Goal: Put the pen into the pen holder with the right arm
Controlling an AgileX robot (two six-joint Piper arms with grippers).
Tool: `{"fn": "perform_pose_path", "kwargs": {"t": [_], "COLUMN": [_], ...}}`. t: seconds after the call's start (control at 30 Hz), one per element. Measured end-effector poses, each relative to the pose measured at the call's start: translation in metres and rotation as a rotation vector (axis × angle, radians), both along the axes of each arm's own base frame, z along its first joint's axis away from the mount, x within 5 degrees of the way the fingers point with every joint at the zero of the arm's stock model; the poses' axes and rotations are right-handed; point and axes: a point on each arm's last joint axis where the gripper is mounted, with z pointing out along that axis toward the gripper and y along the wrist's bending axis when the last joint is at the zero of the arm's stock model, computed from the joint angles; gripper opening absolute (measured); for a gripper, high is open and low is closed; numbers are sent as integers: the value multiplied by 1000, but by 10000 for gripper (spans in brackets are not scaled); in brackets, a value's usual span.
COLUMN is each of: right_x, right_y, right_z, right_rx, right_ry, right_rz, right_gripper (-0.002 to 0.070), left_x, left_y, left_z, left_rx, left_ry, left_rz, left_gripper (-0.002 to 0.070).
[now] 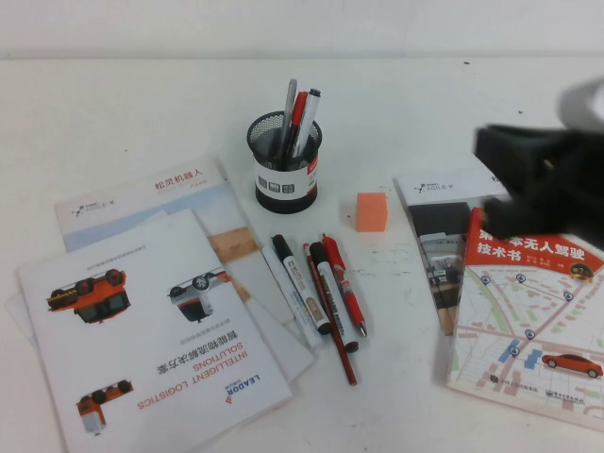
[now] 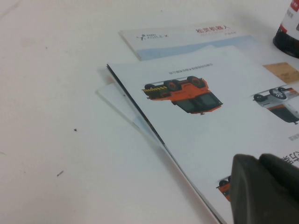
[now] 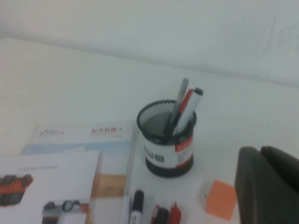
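Pen (image 1: 289, 102) upright in pen holder (image 1: 286, 170) | right tool (image 1: 543, 184) over book, grip unclear | left tool (image 2: 264, 191) short of brochures, grip unclear

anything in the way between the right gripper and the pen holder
Only the orange block, low on the table between them. The right gripper hangs above the book at the right; the silver-grey pen stands inside the pen holder beside a red pen and a marker. The left gripper is short of the brochures.

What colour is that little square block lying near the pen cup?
The block is orange, clearest in the high view, right of the pen holder.
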Motion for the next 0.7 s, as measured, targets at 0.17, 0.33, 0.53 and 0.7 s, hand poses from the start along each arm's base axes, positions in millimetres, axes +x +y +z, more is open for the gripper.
{"fn": "perform_pose_path", "kwargs": {"t": [0.17,0.33,0.53,0.7], "right_x": [-35,-53,-65,-77], "right_y": [-23,-38,-50,-77], "right_z": [-11,-16,-14,-17], "right_rx": [-18,-90,-160,-149], "right_ry": [26,73,75,69], "right_rz": [-19,-49,-79,-209], "right_gripper": [-19,-19,-19,-19], "left_x": [0,0,0,0], "left_y": [0,0,0,0], "left_z": [0,0,0,0], "left_rx": [0,0,0,0], "left_ry": [0,0,0,0], "left_rz": [0,0,0,0], "left_gripper": [-3,-3,-2,-3]}}
